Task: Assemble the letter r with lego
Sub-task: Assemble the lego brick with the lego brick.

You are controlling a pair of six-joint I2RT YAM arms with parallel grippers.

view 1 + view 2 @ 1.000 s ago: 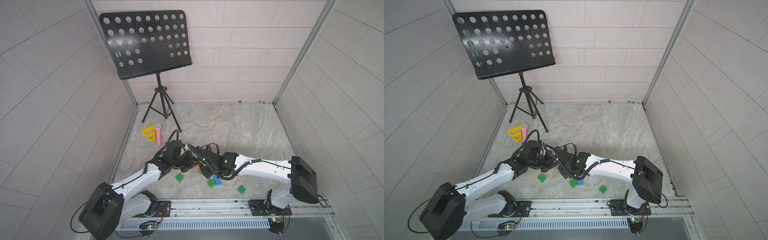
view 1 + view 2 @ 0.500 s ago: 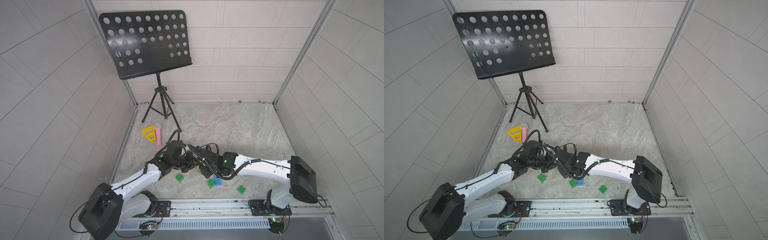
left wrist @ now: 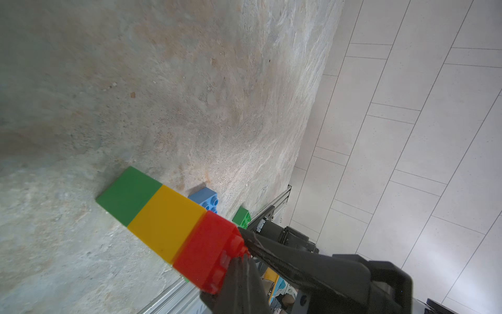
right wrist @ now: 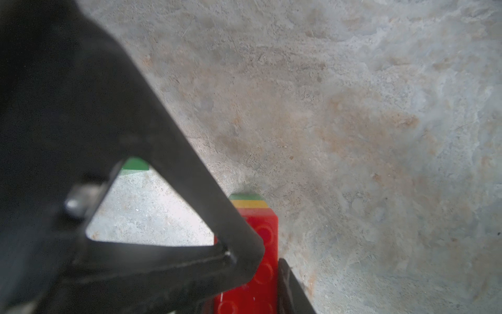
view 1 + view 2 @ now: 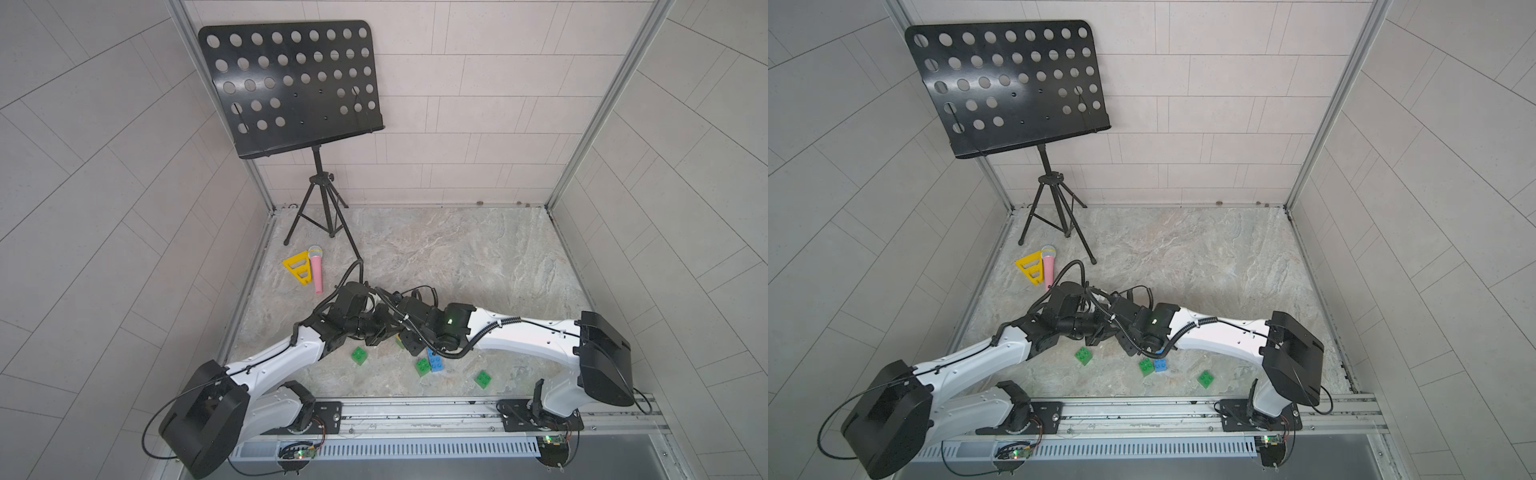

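Four green bricks (image 5: 359, 356) are counted all told (three lying loose, one joined up), and then it's just one yellow brick (image 3: 165, 220), one red brick (image 3: 209, 252), one blue brick (image 5: 435, 362), one music stand (image 5: 299, 120), one yellow triangle (image 5: 293, 264), one pink microphone (image 5: 317, 276) and two robot arms (image 5: 274, 358).

Mottled grey-tan table (image 3: 190, 81), with green brick (image 3: 127, 195), yellow brick (image 3: 167, 223), red brick (image 3: 206, 250) and blue brick (image 3: 205, 199).

No text, label, brand or number legible in any view — studs on the red brick (image 4: 264, 236) blurred, only faint rings, small circuit boards (image 5: 299, 454) at the near edge too tiny to read.
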